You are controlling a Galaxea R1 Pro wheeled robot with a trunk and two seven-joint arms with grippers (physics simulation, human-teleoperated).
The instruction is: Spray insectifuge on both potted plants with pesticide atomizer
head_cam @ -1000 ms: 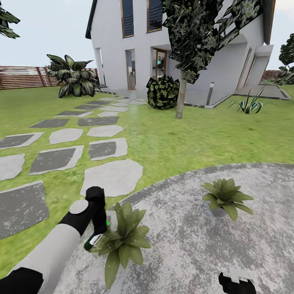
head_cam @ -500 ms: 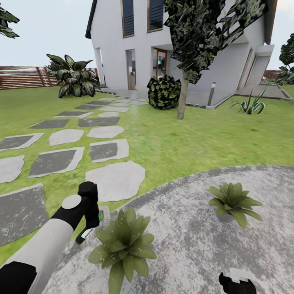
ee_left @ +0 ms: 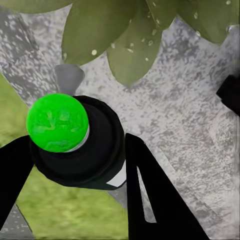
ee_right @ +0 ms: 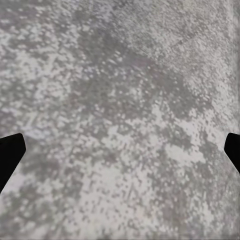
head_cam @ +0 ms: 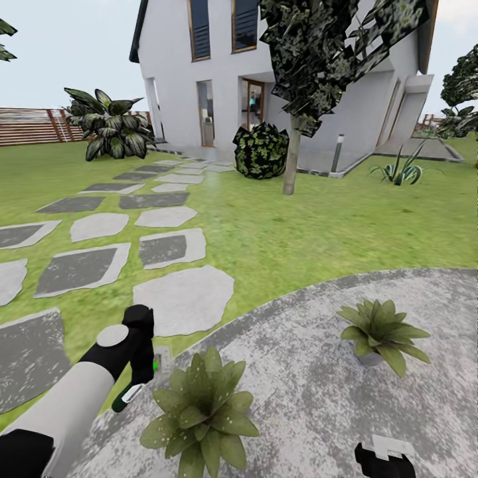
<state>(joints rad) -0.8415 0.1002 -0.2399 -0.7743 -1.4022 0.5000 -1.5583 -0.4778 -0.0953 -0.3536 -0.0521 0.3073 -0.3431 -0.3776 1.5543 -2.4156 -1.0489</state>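
The farther potted plant still awaits spraying. My left jaws (ee_left: 75,165) clamp the pesticide atomizer (ee_left: 75,142) beside the nearer rosette; next, aim its nozzle. Right jaws (ee_right: 120,150) spread wide, empty.

A white two-storey house (head_cam: 265,73) with tall dark windows fills the upper middle of the head view. In front of it stands a thin-trunked tree (head_cam: 290,156) with a dark mottled crown, and just left of the trunk a round dark speckled bush (head_cam: 261,151). A big palm-like shrub (head_cam: 109,129) sits at upper left. A thin-leaved spiky grass clump (head_cam: 401,171) grows at right, near a short grey lamp post (head_cam: 338,154).
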